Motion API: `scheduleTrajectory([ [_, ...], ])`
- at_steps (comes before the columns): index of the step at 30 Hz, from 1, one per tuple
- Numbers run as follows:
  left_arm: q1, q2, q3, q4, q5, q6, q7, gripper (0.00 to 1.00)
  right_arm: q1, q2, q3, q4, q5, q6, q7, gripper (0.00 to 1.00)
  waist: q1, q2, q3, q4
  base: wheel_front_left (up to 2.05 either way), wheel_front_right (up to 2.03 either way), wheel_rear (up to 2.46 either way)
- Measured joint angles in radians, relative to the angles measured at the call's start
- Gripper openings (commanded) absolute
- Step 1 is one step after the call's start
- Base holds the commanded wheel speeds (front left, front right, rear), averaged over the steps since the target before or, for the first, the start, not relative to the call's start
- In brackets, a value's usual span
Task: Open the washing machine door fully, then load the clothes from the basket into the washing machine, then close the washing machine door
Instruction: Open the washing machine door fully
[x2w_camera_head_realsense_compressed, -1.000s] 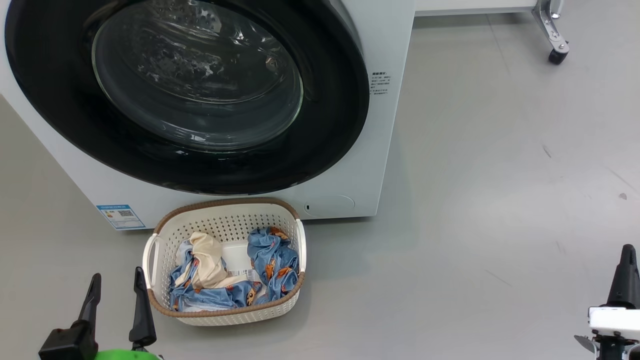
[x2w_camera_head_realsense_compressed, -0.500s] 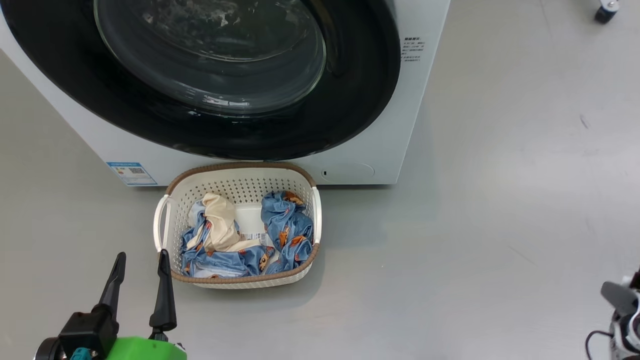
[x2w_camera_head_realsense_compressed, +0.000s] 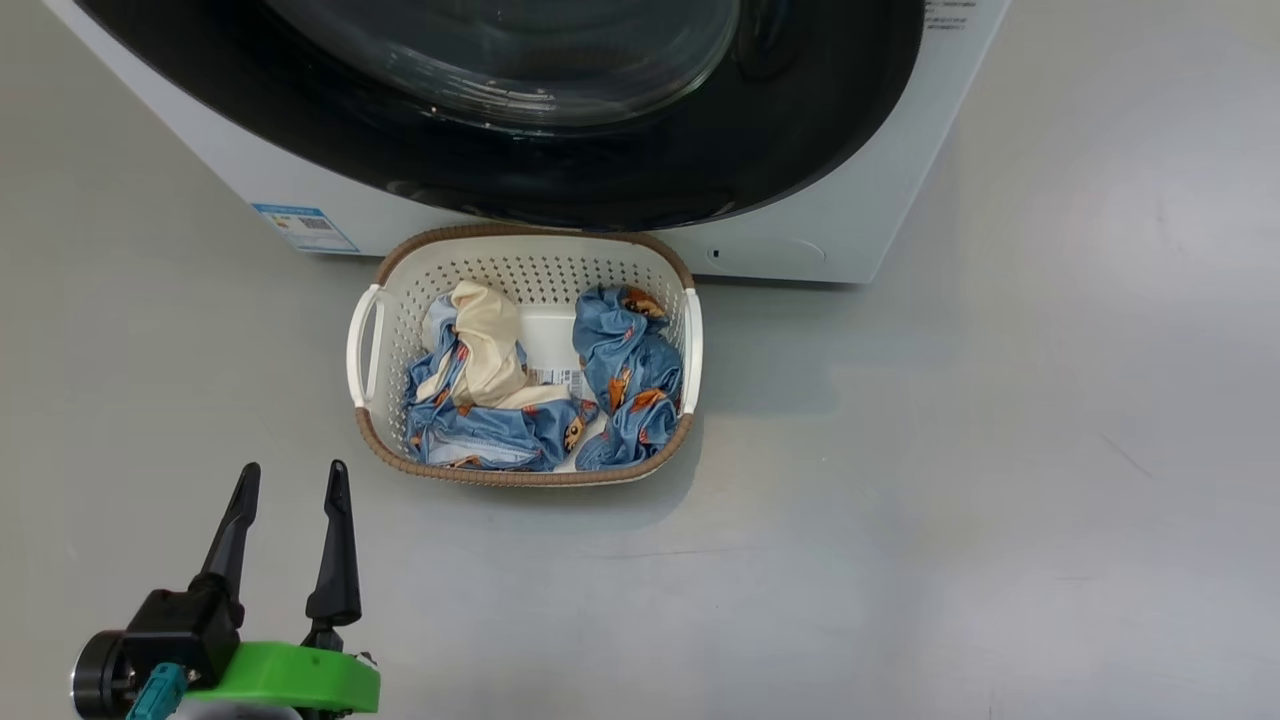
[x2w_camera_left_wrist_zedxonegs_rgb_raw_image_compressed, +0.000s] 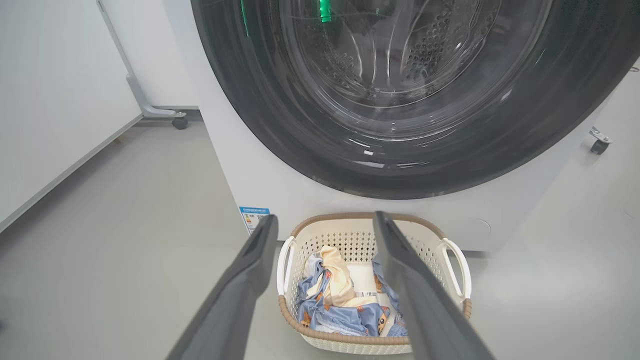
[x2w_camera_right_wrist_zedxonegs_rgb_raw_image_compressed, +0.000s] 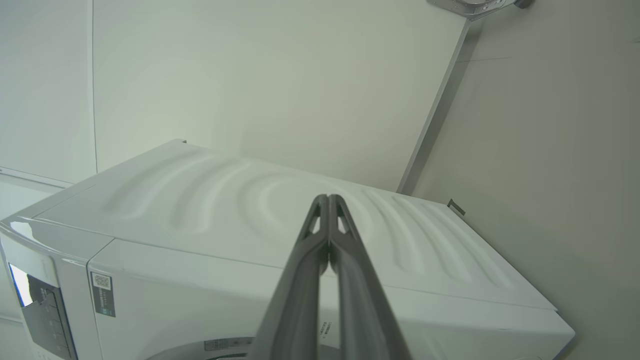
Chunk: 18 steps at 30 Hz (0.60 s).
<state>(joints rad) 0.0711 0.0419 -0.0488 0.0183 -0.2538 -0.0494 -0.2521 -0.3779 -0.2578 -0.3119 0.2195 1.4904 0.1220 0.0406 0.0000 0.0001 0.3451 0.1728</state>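
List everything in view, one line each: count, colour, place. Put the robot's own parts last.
washing machine: one, white, on the floor at the back.
washing machine door: one, glossy black with clear window, shut on the machine's front.
sticker: one, blue, low on the machine's front.
basket: one, cream with brown rim, on the floor before the machine.
clothes: several, blue printed plus one cream, in the basket.
paper label: one, white, on the basket's bottom.
castors: two, dark, on the floor either side of the machine.
left hand: one, dark fingers, open, near the basket, apart from it.
right hand: one, dark fingers, shut, pointing at the machine's top.
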Motion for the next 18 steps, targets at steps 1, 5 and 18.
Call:
scheduleTrajectory([
  [1, -0.003, 0.0, 0.0, 0.0, 0.0, -0.003, 0.0, 1.0, -0.022, -0.006, 0.008, -0.001, 0.005, 0.0, 0.013, 0.0, 0.0, 0.0, 0.011, 0.007, 0.0, 0.0, 0.0],
  [5, -0.021, -0.001, -0.001, 0.0, 0.0, -0.004, 0.0, 1.0, -0.101, -0.044, 0.066, -0.004, 0.005, 0.0, 0.08, 0.0, 0.0, 0.0, 0.051, 0.033, 0.0, 0.0, 0.0],
  [18, -0.041, -0.003, -0.018, 0.03, -0.015, -0.004, 0.0, 1.0, -0.265, -0.079, 0.207, 0.017, -0.007, 0.0, 0.222, 0.0, 0.0, 0.0, 0.109, 0.102, 0.0, 0.0, 0.0],
])
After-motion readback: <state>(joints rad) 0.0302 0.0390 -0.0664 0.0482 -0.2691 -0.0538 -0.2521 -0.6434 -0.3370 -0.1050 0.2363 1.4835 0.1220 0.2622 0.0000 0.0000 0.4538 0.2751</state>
